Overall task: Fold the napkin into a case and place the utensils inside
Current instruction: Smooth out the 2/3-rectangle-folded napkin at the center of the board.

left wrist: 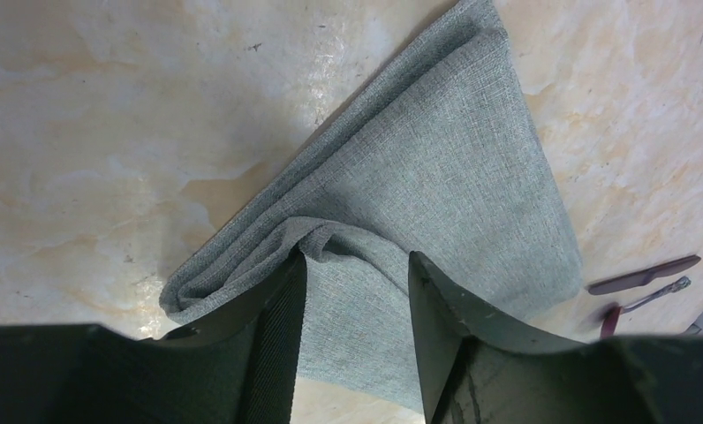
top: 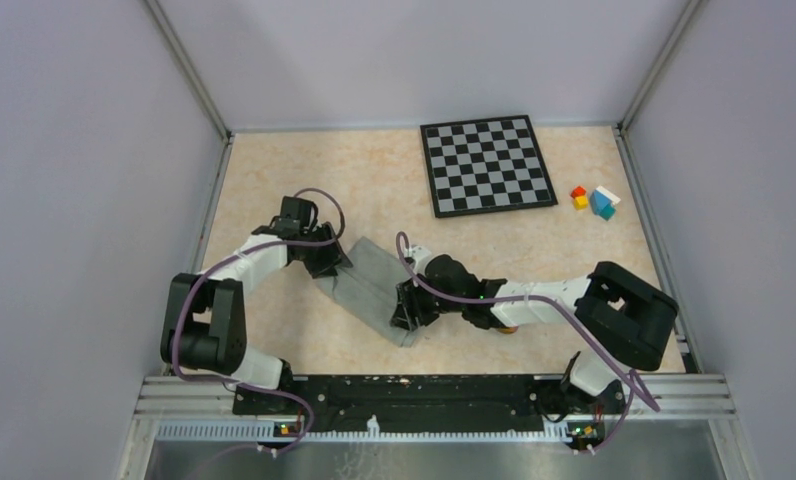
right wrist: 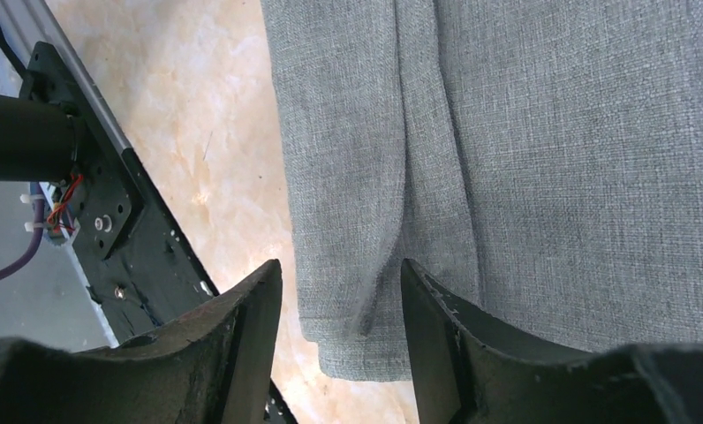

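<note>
The napkin (top: 370,286) is a grey-green cloth folded into a narrow strip, lying diagonally on the table between my two grippers. My left gripper (top: 326,262) is at its far left end. In the left wrist view the jaws (left wrist: 355,261) stand apart with a bunched layer of cloth (left wrist: 436,168) between them. My right gripper (top: 411,306) is at the near end; its jaws (right wrist: 340,265) stand apart astride the cloth's corner (right wrist: 366,336). The dark knife (left wrist: 644,274) and the fork (left wrist: 653,296) lie off the cloth's right side.
The chessboard (top: 486,165) lies at the back. Small coloured blocks (top: 594,200) sit to its right. The black base rail (top: 414,395) runs along the near edge and shows in the right wrist view (right wrist: 109,221). Grey walls close in both sides.
</note>
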You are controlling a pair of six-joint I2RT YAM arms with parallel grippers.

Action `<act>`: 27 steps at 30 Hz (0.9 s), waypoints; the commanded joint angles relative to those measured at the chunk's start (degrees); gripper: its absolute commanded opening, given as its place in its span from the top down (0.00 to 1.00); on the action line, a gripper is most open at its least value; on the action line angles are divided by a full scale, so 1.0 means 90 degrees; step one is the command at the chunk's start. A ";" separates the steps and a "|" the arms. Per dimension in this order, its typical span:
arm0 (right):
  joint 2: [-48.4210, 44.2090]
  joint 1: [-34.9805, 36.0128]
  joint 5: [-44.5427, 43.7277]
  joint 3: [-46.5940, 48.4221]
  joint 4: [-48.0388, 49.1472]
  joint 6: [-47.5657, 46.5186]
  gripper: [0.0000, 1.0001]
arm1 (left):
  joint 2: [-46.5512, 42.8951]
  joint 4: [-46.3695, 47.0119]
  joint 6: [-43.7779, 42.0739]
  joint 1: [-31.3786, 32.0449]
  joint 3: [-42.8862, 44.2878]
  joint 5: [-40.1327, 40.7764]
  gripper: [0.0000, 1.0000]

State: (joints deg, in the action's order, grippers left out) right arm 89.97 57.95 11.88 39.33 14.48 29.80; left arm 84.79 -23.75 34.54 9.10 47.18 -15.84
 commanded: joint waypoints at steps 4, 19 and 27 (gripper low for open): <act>0.0096 -0.0082 0.0126 -0.0067 0.0374 0.0079 0.57 | -0.0471 0.0027 -0.0215 0.0004 -0.0067 -0.0083 0.40; -0.0543 -0.0106 -0.1178 0.0029 -0.0357 0.0059 1.00 | -0.0862 -0.0037 -0.0225 -0.0025 -0.0034 -0.0534 0.33; -0.0516 -0.0162 -0.1300 -0.0348 -0.0194 0.0177 1.00 | -0.0831 0.0214 -0.0080 -0.0028 -0.0235 -0.0461 0.47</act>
State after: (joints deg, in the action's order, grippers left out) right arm 86.76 57.08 2.33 38.11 11.94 31.33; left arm 78.02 -23.92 33.39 9.08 46.00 -20.12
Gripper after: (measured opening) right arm 0.014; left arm 0.545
